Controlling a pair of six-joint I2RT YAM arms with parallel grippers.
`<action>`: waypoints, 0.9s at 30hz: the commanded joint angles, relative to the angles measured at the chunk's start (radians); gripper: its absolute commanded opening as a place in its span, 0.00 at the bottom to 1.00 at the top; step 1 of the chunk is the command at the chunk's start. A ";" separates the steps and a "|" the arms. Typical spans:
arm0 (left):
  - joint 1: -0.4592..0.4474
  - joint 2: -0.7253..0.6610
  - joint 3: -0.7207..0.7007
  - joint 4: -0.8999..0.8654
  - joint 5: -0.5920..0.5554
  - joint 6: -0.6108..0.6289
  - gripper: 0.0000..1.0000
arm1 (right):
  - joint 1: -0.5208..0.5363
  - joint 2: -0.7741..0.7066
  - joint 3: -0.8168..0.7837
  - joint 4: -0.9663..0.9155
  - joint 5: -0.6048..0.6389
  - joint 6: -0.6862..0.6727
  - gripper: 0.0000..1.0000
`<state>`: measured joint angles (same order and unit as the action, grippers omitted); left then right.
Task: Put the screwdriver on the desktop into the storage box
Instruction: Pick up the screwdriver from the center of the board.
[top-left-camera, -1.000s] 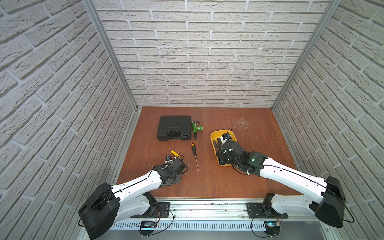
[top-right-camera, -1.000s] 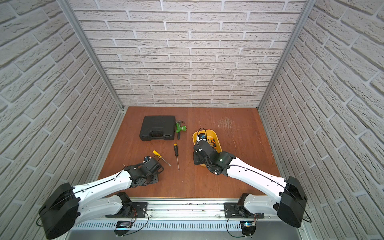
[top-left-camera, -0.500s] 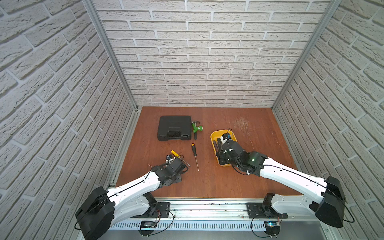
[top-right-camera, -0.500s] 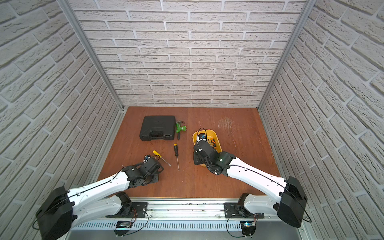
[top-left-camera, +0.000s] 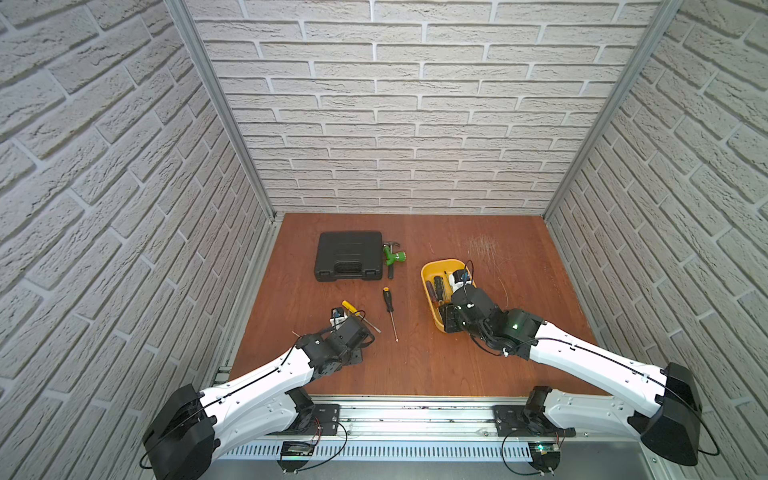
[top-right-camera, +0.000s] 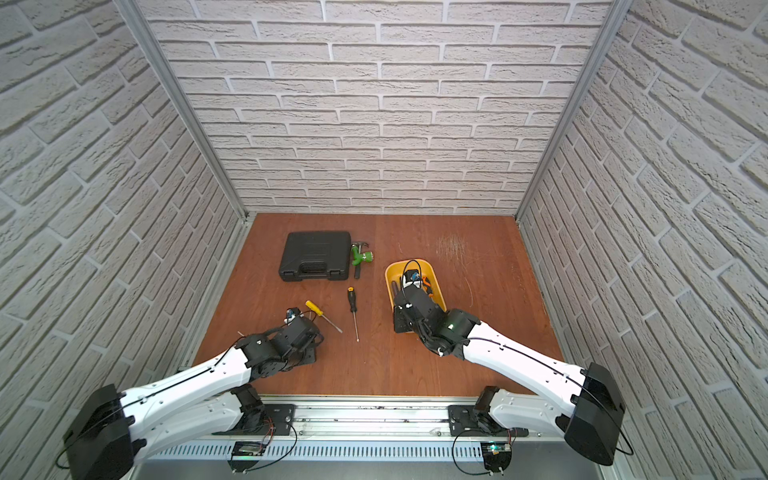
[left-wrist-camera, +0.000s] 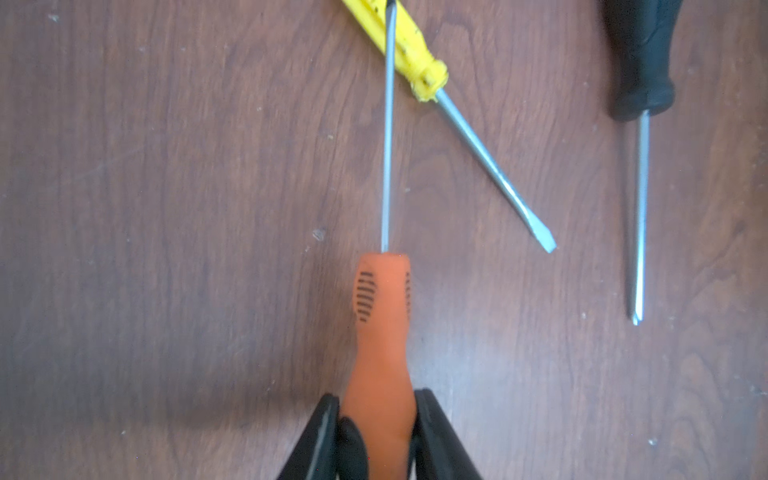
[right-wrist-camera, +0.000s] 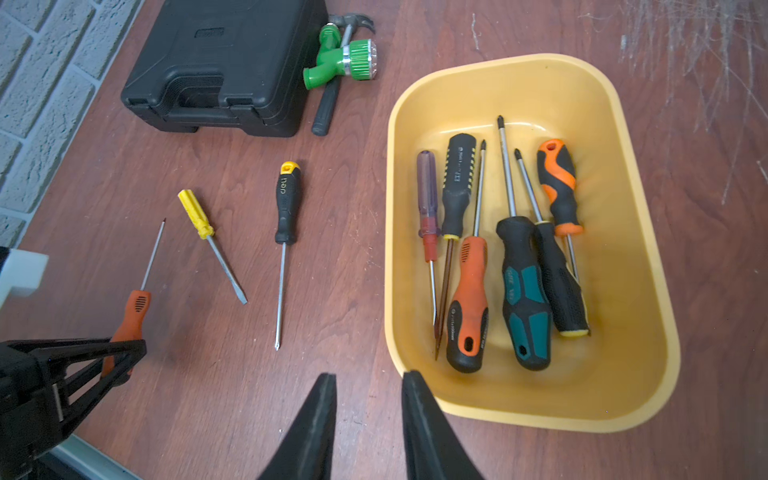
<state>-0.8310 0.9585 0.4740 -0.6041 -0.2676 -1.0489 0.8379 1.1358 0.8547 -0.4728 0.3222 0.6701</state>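
Note:
My left gripper (left-wrist-camera: 376, 399) is shut on the handle of an orange screwdriver (left-wrist-camera: 382, 324), whose shaft points past a yellow-handled screwdriver (left-wrist-camera: 415, 54). The right wrist view shows the same grip, the orange screwdriver (right-wrist-camera: 135, 307) held low over the desktop (right-wrist-camera: 208, 395). A black screwdriver with a yellow cap (top-left-camera: 388, 305) lies beside the yellow one (top-left-camera: 348, 306). The yellow storage box (right-wrist-camera: 540, 91) holds several screwdrivers. My right gripper (right-wrist-camera: 368, 380) is open and empty over the box's near left corner. In both top views the arm hides the orange screwdriver.
A black tool case (top-left-camera: 348, 255) sits at the back left, with a green nozzle (top-left-camera: 392, 258) and a hammer (right-wrist-camera: 328, 104) beside it. Brick walls close in the desktop (top-left-camera: 415, 365) on three sides. A pale scratched patch (top-left-camera: 482, 245) lies behind the box.
The right gripper's jaws have narrowed a little. The left arm has shifted slightly, its gripper staying near the same spot and shut on the orange screwdriver.

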 joint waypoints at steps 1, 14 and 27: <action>-0.005 -0.020 0.033 0.018 -0.036 0.014 0.00 | 0.003 -0.032 -0.015 0.032 0.079 0.030 0.28; -0.005 -0.075 0.098 0.023 -0.091 0.065 0.00 | -0.022 -0.030 -0.015 0.045 0.114 0.077 0.04; -0.002 -0.140 0.076 -0.005 -0.091 0.026 0.00 | -0.025 -0.039 -0.016 0.041 0.114 0.081 0.03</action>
<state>-0.8318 0.8413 0.5514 -0.6048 -0.3363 -1.0103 0.8185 1.1088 0.8406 -0.4534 0.4149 0.7307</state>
